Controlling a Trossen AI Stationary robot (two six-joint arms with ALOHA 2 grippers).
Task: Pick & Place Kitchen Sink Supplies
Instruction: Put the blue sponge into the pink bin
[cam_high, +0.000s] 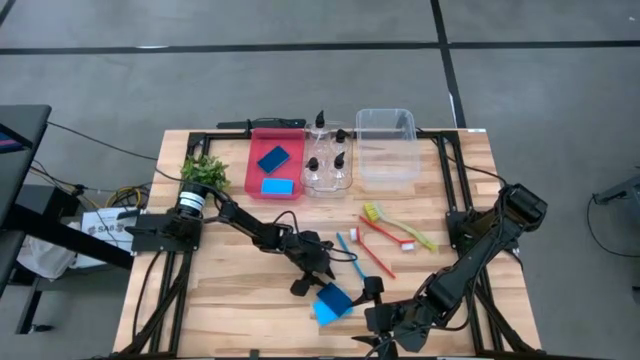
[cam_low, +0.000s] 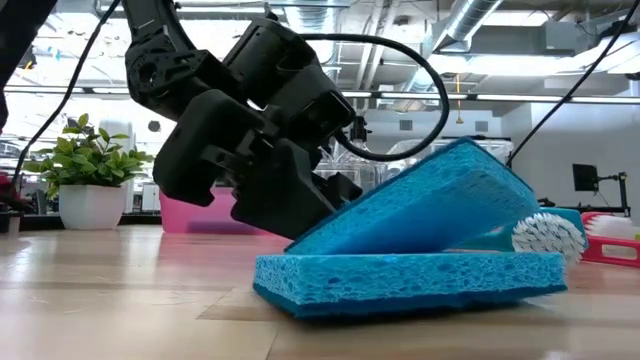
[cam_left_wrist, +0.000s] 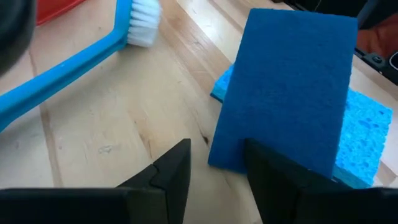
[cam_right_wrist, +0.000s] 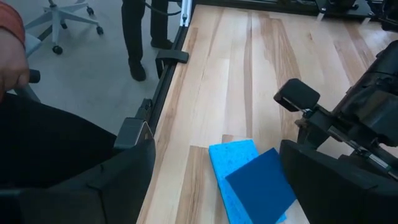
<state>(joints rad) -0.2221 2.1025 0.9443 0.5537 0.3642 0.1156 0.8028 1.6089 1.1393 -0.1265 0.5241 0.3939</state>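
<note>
The left gripper (cam_low: 300, 215) blocks much of the red bin (cam_low: 200, 215) behind it in the low view, and its fingertips vanish behind the dark sponge (cam_low: 420, 205). That sponge covers most of the light sponge (cam_high: 327, 310) from above. The right gripper (cam_high: 385, 330) at 6 o'clock on the table (cam_high: 250, 300) is partly cut by the edge; open or shut, can't tell. The blue brush (cam_left_wrist: 74, 59) handle runs off frame. The bottles (cam_high: 328, 160) are too small for detail.

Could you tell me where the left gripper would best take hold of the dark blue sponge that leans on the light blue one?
Probably by the raised edge of the dark blue sponge: it tilts up off the light blue sponge, so a finger fits under that edge. The left gripper already faces it, closing; the low edge sits flat and offers no gap.
</note>
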